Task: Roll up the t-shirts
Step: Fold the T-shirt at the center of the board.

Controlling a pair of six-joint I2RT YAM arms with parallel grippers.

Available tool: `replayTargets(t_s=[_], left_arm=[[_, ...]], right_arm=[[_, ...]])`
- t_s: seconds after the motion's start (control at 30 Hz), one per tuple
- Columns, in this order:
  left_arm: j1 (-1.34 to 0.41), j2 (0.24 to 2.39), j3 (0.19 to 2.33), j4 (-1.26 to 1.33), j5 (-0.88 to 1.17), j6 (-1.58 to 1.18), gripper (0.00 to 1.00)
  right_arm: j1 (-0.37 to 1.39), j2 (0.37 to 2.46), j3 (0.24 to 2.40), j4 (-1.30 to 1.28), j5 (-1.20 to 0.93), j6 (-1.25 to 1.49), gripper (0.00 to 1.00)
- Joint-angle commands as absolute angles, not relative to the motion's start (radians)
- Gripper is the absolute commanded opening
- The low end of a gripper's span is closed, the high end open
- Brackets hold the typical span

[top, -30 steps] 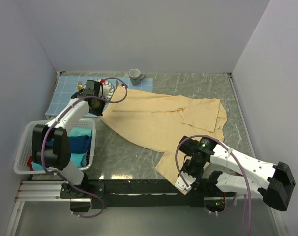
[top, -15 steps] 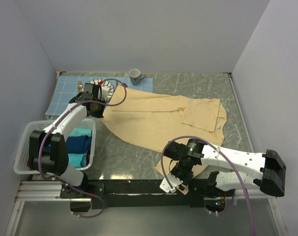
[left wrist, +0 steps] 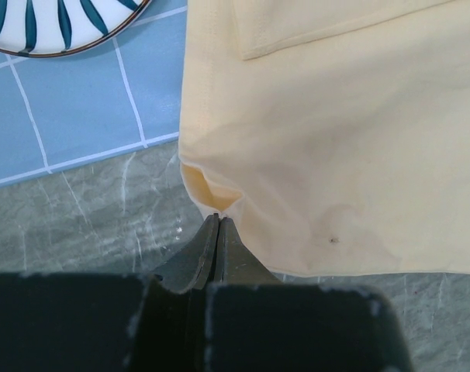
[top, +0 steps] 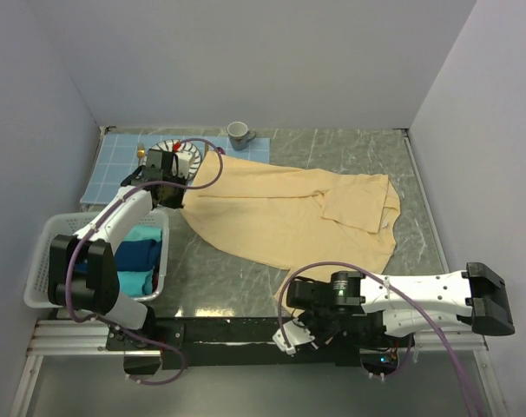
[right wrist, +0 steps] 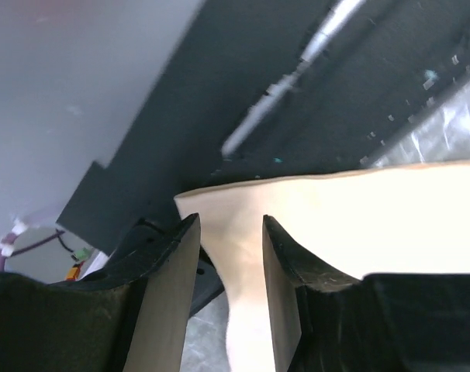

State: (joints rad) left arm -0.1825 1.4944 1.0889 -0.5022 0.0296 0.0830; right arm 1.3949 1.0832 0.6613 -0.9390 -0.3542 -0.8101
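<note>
The left gripper's (left wrist: 218, 232) fingers (left wrist: 206, 252) are pressed tight together on a folded corner of the shirt (left wrist: 336, 116), at the edge of the blue mat (left wrist: 88, 101). A striped plate (left wrist: 57, 23) sits on the mat just beyond. The right gripper's (right wrist: 223, 240) fingers (right wrist: 169, 271) stand a narrow gap apart with the shirt's near corner running between them. They do not pinch it yet. That corner reaches out over the black rail (right wrist: 359, 93) at the near edge of the table (top: 228, 278). The rest of the shirt lies spread across the table, one part folded over on the right. A mug (top: 239, 133) stands near its far edge, and a basket (top: 46, 261) of blue clothes sits beside the left arm.
</note>
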Motion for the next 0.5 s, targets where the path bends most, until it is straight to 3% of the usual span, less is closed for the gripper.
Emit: replayTargets(t_s=[0.0, 0.17, 0.47], left_arm=[[-0.178, 1.457, 1.127, -0.479, 0.038, 0.063, 0.01], [-0.172, 1.434, 1.100, -0.453, 0.020, 0.078, 0.01], [-0.170, 1.462, 1.106, -0.449, 0.041, 0.055, 0.01]], right_arm=[[1.411, 1.134, 0.663, -0.882, -0.279, -0.706, 0.46], [1.417, 1.178, 0.709, -0.940, -0.236, -0.706, 0.44], [1.388, 1.018, 0.675, -0.950, -0.186, -0.851, 0.46]])
